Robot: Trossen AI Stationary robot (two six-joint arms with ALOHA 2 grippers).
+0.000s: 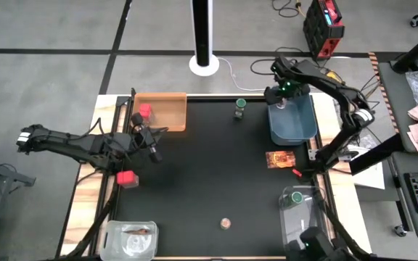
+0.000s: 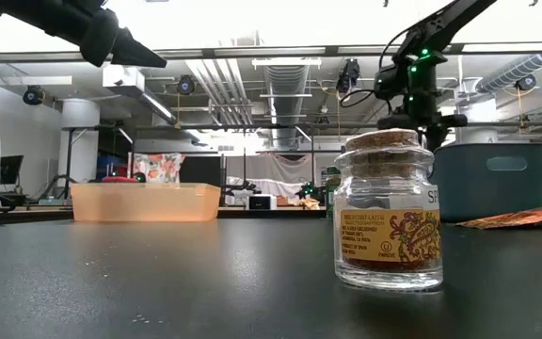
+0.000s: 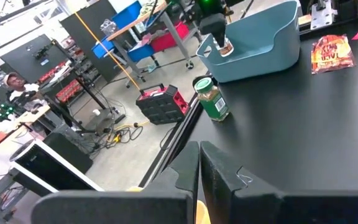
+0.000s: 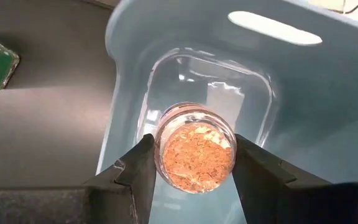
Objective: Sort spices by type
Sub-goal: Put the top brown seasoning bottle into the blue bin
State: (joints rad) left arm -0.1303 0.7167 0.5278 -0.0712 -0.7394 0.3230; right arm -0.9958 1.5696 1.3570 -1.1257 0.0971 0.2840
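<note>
While our right gripper (image 4: 194, 165) hangs over the blue tub (image 1: 294, 119), its fingers clamp a cork-topped spice jar (image 4: 195, 148) just above the tub's floor. Our left gripper (image 1: 153, 154) sits with its fingers pressed together and holding nothing, above the black mat near the orange tray (image 1: 167, 112), where one red cube box (image 1: 145, 111) lies; another red cube box (image 1: 128, 178) rests on the mat beside it. A green-capped jar (image 1: 240, 108) stands near the tub, a flat packet (image 1: 280, 158) lies below it, and a second cork-topped jar (image 2: 388, 208) stands at the mat's near edge.
</note>
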